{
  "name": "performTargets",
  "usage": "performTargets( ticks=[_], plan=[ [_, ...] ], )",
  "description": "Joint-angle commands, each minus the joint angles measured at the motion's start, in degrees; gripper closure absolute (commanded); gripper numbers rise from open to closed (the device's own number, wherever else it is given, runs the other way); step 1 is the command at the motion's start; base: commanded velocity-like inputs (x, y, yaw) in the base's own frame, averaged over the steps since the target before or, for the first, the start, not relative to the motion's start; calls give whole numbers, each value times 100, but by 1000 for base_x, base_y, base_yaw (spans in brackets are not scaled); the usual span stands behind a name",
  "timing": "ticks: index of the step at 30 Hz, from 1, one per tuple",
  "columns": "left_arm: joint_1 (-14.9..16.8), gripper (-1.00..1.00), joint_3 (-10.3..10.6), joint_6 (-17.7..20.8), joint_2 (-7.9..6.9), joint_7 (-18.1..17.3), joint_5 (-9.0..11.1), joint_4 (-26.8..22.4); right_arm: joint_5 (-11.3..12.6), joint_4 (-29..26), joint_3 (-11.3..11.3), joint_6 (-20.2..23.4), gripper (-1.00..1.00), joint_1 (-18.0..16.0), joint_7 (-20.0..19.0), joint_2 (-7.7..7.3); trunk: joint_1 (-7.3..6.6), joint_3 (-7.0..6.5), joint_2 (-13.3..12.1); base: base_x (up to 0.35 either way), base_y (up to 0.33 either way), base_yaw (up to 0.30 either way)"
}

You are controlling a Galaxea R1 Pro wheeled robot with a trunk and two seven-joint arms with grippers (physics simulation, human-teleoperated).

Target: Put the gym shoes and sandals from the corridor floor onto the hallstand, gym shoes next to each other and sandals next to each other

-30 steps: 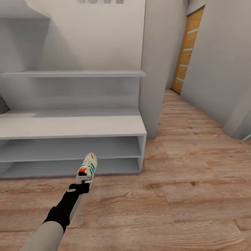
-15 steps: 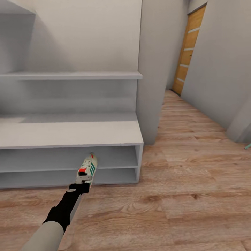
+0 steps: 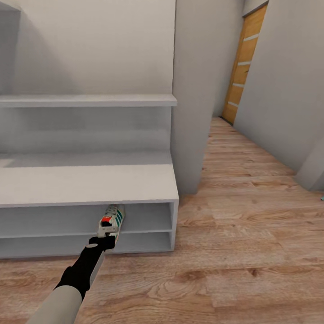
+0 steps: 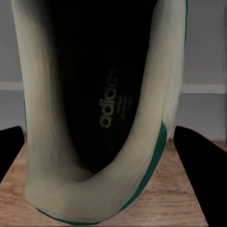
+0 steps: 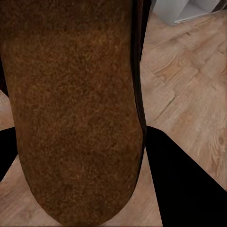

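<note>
Closer now than a second ago, the hallstand (image 3: 90, 184) fills more of the head view; the whole picture has shifted, so the robot's base or head has advanced, not the furniture. The left gripper (image 3: 107, 237) clenches the heel of a gym shoe (image 3: 112, 219), held out level with its toe pointing at the upper open shelf, just under the front edge of the bench top. The left wrist view looks straight into the shoe's dark insole between the two fingers (image 4: 201, 165). In the right wrist view, a sandal (image 5: 71, 109) with a brown footbed sits clamped between the right gripper's fingers (image 5: 189, 189), above the corridor floor (image 5: 189, 80).

By my reading, the step in hand is delivering the first gym shoe to the rack. Next, the left arm needs to reach further in, so the sole rests fully on the shelf before letting go, leaving room beside it for the matching shoe.
</note>
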State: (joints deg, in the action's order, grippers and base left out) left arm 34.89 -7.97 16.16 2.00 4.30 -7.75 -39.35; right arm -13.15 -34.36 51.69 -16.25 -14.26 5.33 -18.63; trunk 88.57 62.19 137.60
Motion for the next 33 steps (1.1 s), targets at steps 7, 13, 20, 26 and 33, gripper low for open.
performTargets(
  ticks=[7,13,20,26,33],
  plan=[
    [-63,100,-39,8,-46,-11,-62,36,-48,4,16,-19,100,-7,21,0,2,25,2,183,-53,69],
    [-30,100,-29,44,-42,-36,-67,-29,-48,1,16,-19,100,-7,21,0,68,97,122,4,-1,8],
    [8,100,-29,39,-42,-35,-69,-34,-48,0,16,-19,100,-7,21,0,156,227,283,0,0,0],
    [17,100,-31,41,-46,-31,-69,-38,-48,0,16,-19,100,-7,22,0,156,236,283,0,0,0],
    [26,100,-33,45,-50,-27,-69,-38,-48,-1,16,-19,100,-7,23,0,222,314,403,0,0,0]
  ],
)
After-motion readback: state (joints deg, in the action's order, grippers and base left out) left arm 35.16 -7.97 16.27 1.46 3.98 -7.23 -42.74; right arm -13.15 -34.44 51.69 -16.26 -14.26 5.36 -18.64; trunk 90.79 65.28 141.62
